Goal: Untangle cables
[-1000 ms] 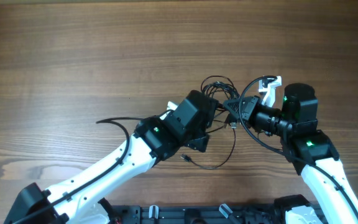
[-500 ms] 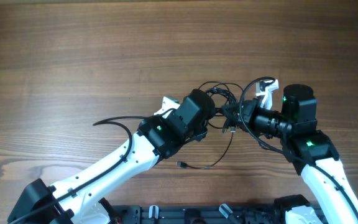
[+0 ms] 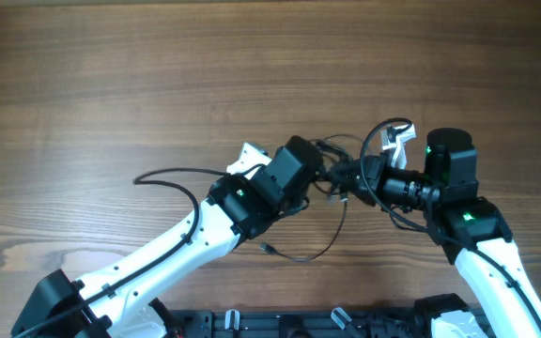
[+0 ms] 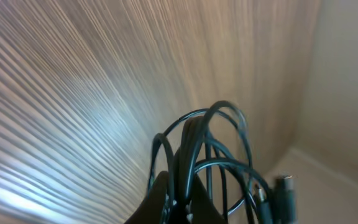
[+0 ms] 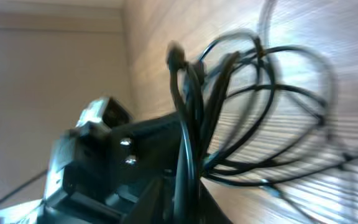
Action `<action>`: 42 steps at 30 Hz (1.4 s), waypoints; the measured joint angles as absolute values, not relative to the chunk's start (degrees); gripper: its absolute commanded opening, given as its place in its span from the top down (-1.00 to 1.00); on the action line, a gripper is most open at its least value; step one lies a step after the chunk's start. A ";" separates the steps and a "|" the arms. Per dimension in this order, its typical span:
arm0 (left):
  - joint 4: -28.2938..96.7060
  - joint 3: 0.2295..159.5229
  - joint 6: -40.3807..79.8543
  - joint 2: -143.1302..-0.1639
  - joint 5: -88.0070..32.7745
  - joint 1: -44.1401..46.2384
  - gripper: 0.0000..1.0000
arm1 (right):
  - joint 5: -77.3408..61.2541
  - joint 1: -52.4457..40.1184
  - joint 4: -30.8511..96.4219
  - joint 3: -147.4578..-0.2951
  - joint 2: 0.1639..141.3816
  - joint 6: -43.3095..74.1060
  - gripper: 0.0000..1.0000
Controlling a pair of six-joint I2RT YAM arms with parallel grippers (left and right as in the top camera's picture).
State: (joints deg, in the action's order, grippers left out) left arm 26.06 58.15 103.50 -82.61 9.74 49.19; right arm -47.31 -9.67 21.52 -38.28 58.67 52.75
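Note:
The cables (image 3: 340, 165) are a small knot of thin black wires held between my two grippers at the middle right of the table. My left gripper (image 3: 325, 175) is shut on several strands; in the left wrist view they run up from its jaws (image 4: 180, 202) into loops (image 4: 211, 140). My right gripper (image 3: 353, 178) faces it from the right. In the right wrist view its jaws (image 5: 184, 194) are loosening around a strand. One loose loop (image 3: 331, 235) sags toward me and ends in a small plug (image 3: 265, 249).
A thin black strand (image 3: 162, 175) curves out to the left from behind the left arm. Bare wooden table (image 3: 111, 75) lies all around. A dark rail (image 3: 280, 324) runs along the near edge between the arm bases.
My left gripper has moved slightly at the knot and closed on its strands. The knot has shifted slightly left, dragging the loose loop and plug leftward. The right gripper has barely moved.

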 measured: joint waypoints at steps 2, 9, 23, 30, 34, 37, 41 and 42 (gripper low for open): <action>27.97 58.15 97.54 -82.59 10.52 48.27 0.92 | -43.97 -9.65 25.23 -38.35 58.65 50.65 0.60; 27.77 58.13 68.45 -72.77 11.75 46.04 0.92 | -29.23 -9.65 31.03 -38.39 58.67 47.72 0.36; 25.89 58.15 43.79 -65.41 10.90 46.04 0.92 | -48.21 -10.17 13.93 -38.50 58.65 40.58 -0.16; 19.40 58.15 44.23 -65.69 8.62 46.04 0.92 | -39.33 -15.27 19.42 -38.61 60.84 41.91 -0.16; 19.03 58.15 44.75 -65.73 9.65 46.11 0.92 | -28.93 -15.81 28.82 -38.83 65.93 47.27 -0.16; 18.63 58.15 44.97 -65.65 14.06 46.04 0.92 | -24.05 -15.81 31.33 -38.74 70.63 49.25 -0.20; 19.00 58.15 45.10 -64.49 16.60 46.04 0.92 | -21.50 -15.81 30.11 -38.74 73.67 50.13 -0.29; 19.64 58.15 45.15 -64.05 16.67 46.04 0.92 | -21.15 -15.81 29.26 -38.74 74.02 50.22 -0.36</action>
State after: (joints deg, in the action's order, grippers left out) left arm 19.64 58.15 45.15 -64.05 16.67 46.04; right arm -21.15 -15.81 29.26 -38.74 74.02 50.22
